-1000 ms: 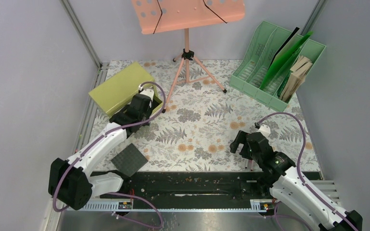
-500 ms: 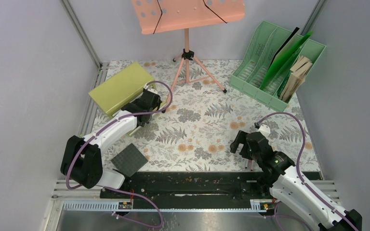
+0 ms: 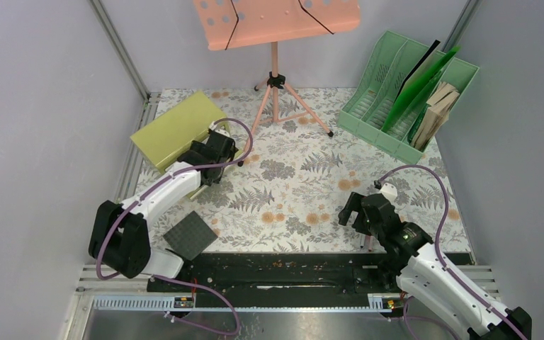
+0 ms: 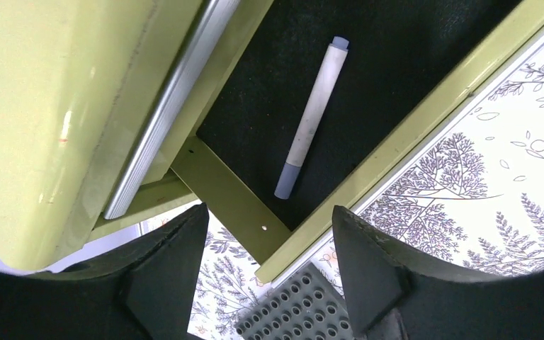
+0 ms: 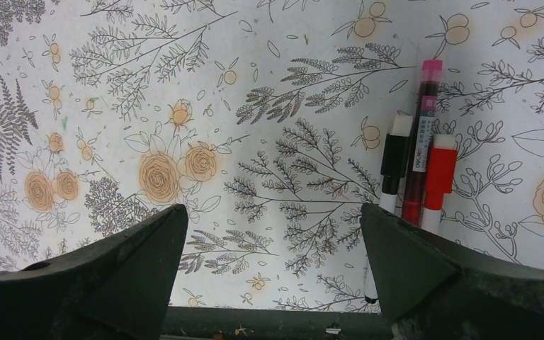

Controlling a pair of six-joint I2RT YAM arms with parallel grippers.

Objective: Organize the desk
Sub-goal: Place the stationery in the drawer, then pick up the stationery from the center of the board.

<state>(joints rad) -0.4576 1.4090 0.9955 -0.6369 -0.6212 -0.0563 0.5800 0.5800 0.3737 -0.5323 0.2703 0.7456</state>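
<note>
**Desk** [image 3: 304, 195]: a flat rectangular top filling the floor of the grey-walled cell, ahead of both arm bases. Its whitish surface is printed with grey-green ferns and small orange flowers, and a metal rail runs along its left edge. No writing shows on it.

**On it, near right:** a black-capped marker [image 5: 394, 164], a red pen [image 5: 423, 134] and a red-capped marker [image 5: 437, 177] lie side by side. The print on the red pen's barrel is too small to read.

**Right gripper** [image 5: 269, 219]: jaws spread wide above bare tabletop, holding nothing.

**Far left:** an olive drawer cabinet [image 3: 173, 129] with its black-lined drawer pulled out. A white pen [image 4: 310, 117] lies in it.

**Left gripper** [image 4: 265, 244]: over the drawer's corner, fingers apart and empty.

**Also present:** dark perforated pad [image 3: 190, 234], peach music stand [image 3: 276, 21], green file tray [image 3: 368, 106].
</note>
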